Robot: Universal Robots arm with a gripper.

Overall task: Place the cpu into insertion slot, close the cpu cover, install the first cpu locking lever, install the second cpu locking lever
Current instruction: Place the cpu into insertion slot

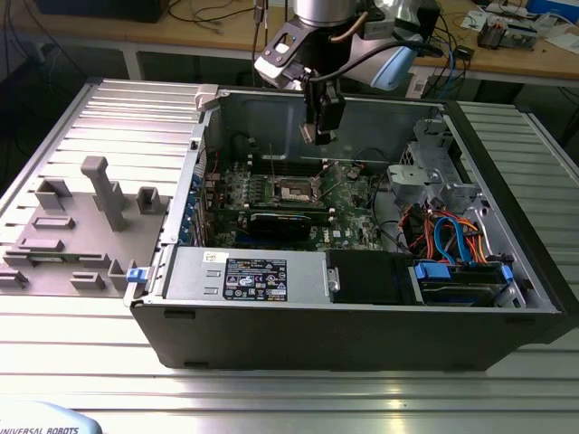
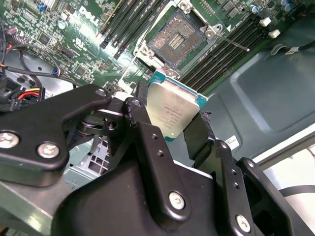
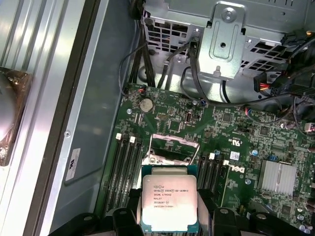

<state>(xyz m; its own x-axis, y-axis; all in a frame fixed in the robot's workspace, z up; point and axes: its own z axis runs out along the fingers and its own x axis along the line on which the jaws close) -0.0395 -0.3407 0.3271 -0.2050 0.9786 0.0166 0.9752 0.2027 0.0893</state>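
- Gripper (image 2: 170, 116), black two-finger pincer, was clamped on the small flat square silver-grey cpu (image 3: 169, 201), held above the dark square silver-rimmed insertion slot (image 2: 172, 42), not seated.
- Risk, I'd guess: any tilt or offset going down could've damaged that slot.

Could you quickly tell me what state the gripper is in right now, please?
The gripper: jaws shut on the cpu, which is held clear of the insertion slot and not yet seated in it.
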